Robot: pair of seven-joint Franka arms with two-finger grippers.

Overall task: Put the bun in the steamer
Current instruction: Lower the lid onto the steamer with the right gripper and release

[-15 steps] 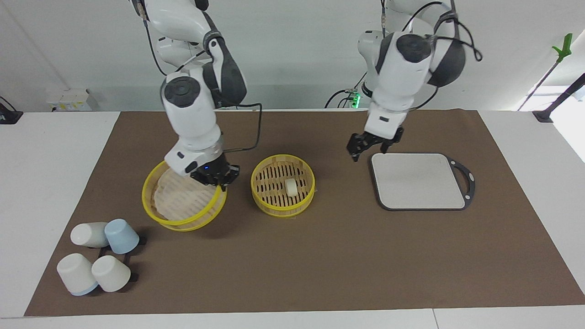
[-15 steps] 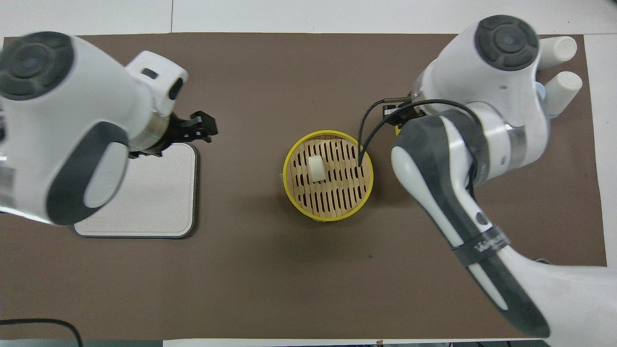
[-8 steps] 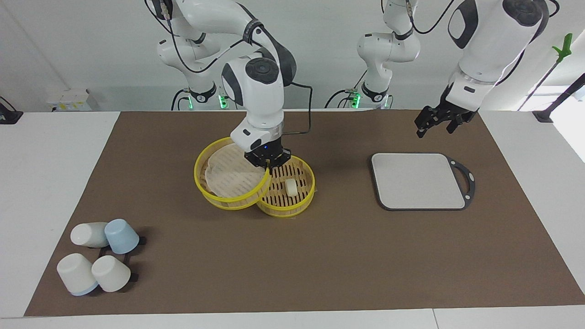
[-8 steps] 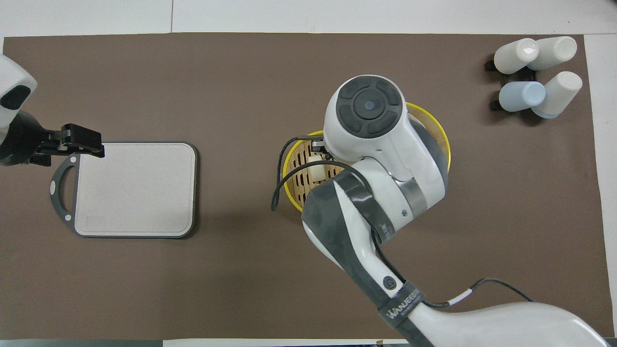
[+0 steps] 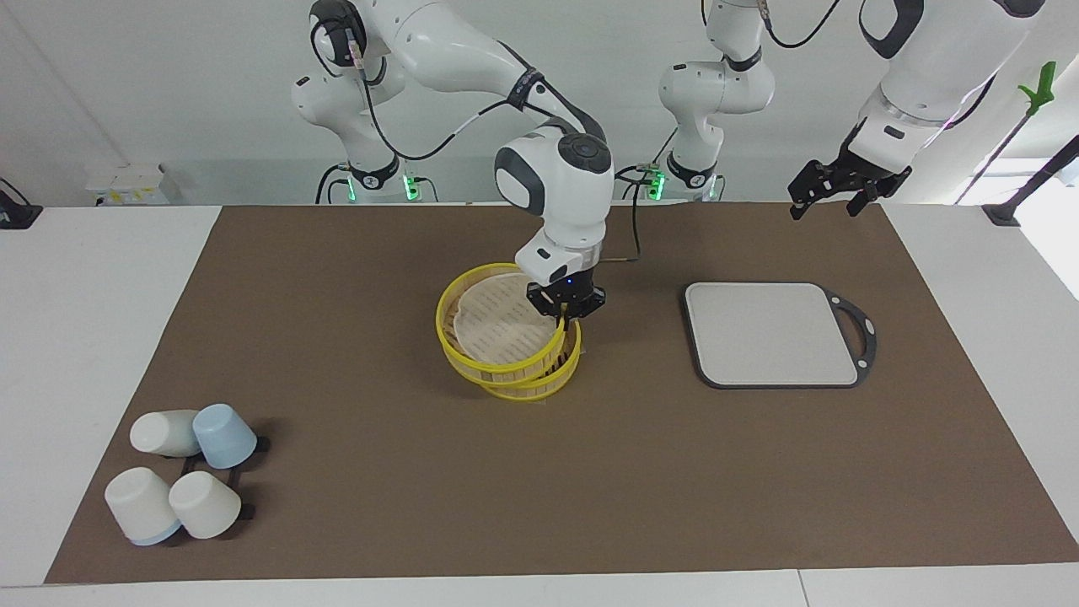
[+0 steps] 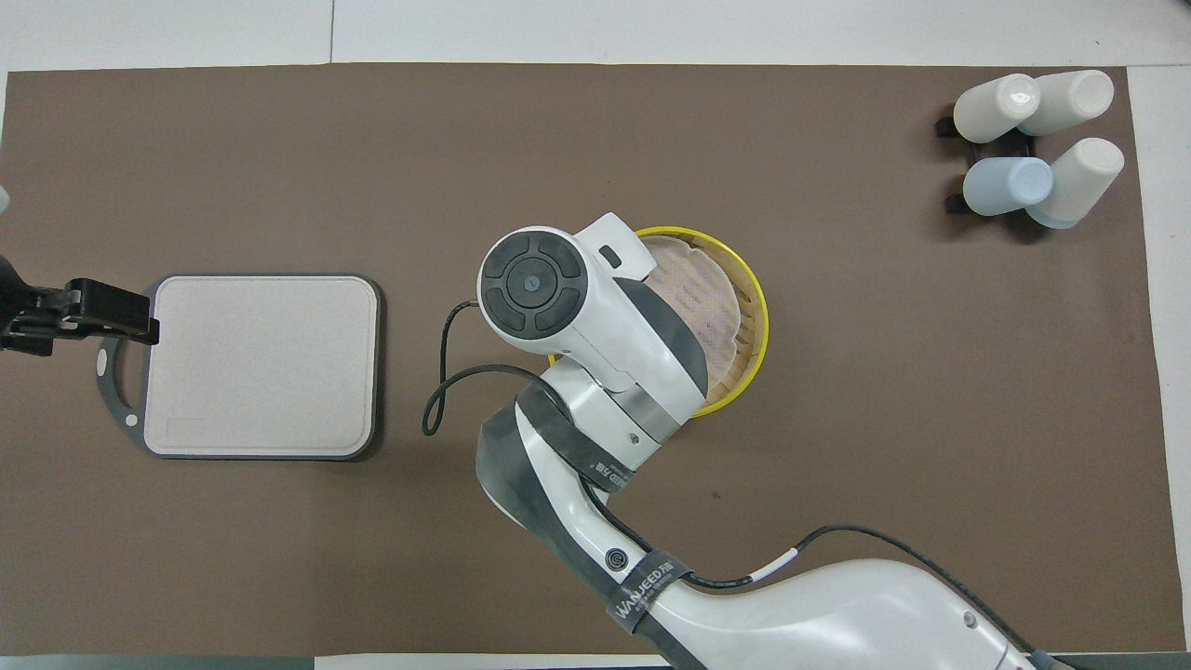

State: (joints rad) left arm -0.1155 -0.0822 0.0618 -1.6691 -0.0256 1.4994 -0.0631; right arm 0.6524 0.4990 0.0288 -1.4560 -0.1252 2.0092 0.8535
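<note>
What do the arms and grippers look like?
Both arms are glossy white shells with dark grey joint sections and round dark caps. The right gripper and left gripper are black two-finger units. A black cable loops along the right arm, whose grey band reads WANJEED.

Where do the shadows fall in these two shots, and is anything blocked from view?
Facing view: soft, even light, with a faint shadow on the mat beside the steamer and darker patches under the cups. Overhead view: the right arm hides much of the steamer. The second basket in the right claw sits over it, so the bun shows in neither view.
</note>
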